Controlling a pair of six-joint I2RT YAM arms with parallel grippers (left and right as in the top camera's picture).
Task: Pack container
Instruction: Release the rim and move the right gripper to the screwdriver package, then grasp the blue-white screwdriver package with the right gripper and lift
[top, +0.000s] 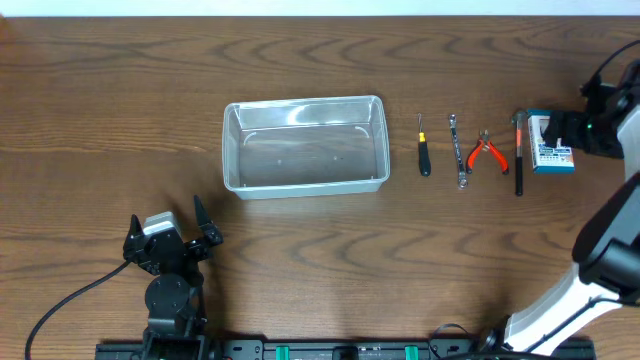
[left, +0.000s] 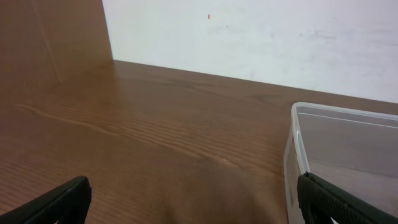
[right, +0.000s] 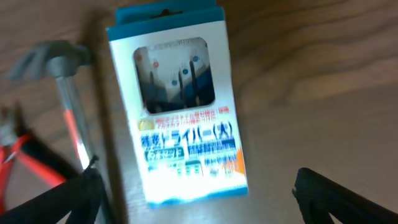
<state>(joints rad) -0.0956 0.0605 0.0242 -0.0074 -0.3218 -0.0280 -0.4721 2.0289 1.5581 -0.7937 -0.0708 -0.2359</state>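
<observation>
The clear plastic container (top: 232, 150) sits empty at the table's middle; its corner shows at the right of the left wrist view (left: 298, 140). My left gripper (top: 167, 216) is open and empty near the front left, well short of the container; its fingers frame bare wood (left: 196, 205). My right gripper (top: 568, 135) is open at the far right, right over the small blue-and-white box (top: 548, 145). In the right wrist view the box (right: 180, 106) lies flat just ahead of the open fingers (right: 199, 199), not gripped.
Right of the container lies a row of tools: a small black-handled tool (top: 424, 152), a wrench (top: 458, 150), red-handled pliers (top: 488, 152) and a hammer (top: 518, 160). The hammer (right: 68, 106) and pliers (right: 25, 162) lie just left of the box.
</observation>
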